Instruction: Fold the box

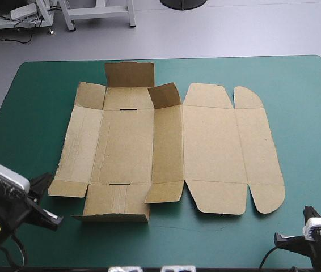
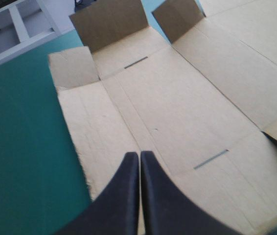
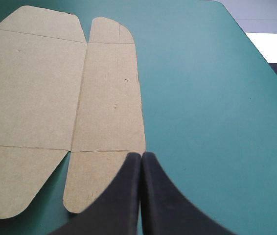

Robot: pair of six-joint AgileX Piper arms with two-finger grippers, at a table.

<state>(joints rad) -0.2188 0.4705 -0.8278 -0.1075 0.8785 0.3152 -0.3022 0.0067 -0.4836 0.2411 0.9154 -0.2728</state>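
Lying unfolded, box (image 1: 206, 147); left claw (image 2: 139, 156), right claw (image 3: 141, 156) closed

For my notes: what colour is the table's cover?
The cover is plain teal-green, seen best in the high view.

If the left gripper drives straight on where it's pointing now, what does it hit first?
Probably the flat middle panel of the box, just ahead of the shut left gripper; its height above the board is unclear. Skimming over, it would reach the raised far flap.

Left gripper (image 2: 139, 154) and right gripper (image 3: 141, 154) both have broad, black, fin-curved fingers (image 2: 121, 200)
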